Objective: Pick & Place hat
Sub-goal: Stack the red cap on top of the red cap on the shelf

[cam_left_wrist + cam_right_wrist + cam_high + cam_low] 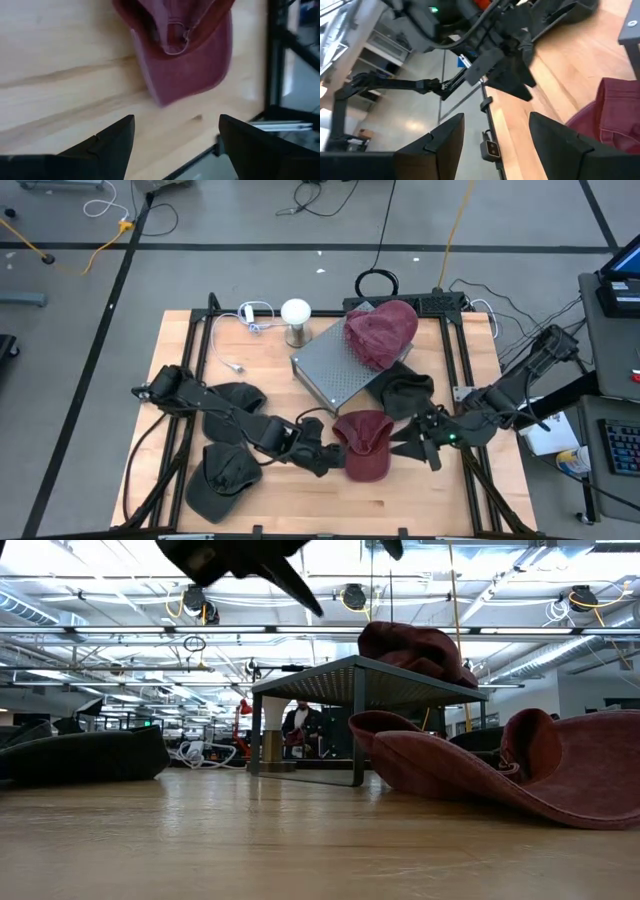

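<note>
The red cap point(364, 443) lies flat on the desk point(400, 490), between both arms. The left gripper point(322, 457) fingers point(107, 142), spread and empty, sit just beside its brim; the right gripper point(415, 442), also released, flanks the other side.

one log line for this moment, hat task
left tool: open, empty, by flat maroon cloth cap | right tool: open, empty | second maroon cap: on grey metal stand

Matt cloth hat point(364, 444), wooden table point(300, 500)

Robotics lab, ceiling ducts point(120, 635), floor cables point(100, 225)
</note>
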